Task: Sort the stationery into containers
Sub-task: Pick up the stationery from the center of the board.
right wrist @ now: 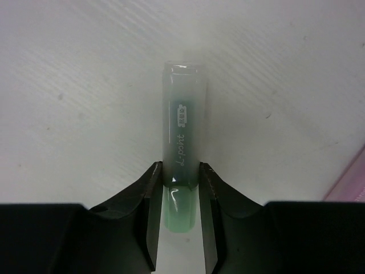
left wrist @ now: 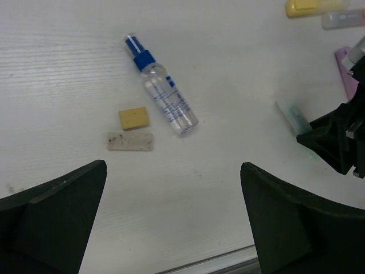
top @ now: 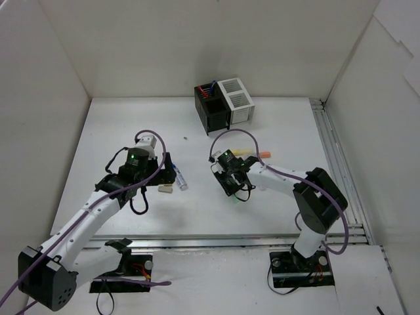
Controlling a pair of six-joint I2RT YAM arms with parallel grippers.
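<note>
My right gripper (right wrist: 181, 180) pinches the green highlighter (right wrist: 183, 125), a smooth translucent barrel lying centre frame on the matte white table (right wrist: 85, 85). My left gripper (left wrist: 173, 171) gapes wide, empty, above the clear blue-capped bottle (left wrist: 162, 94).

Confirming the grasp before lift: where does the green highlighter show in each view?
Top external: green highlighter, centre-right, mostly hidden under the right gripper.
Left wrist: right side, beside that gripper.
Right wrist: centre, clamped between its jaws.
Shared landmark: the right gripper.
</note>
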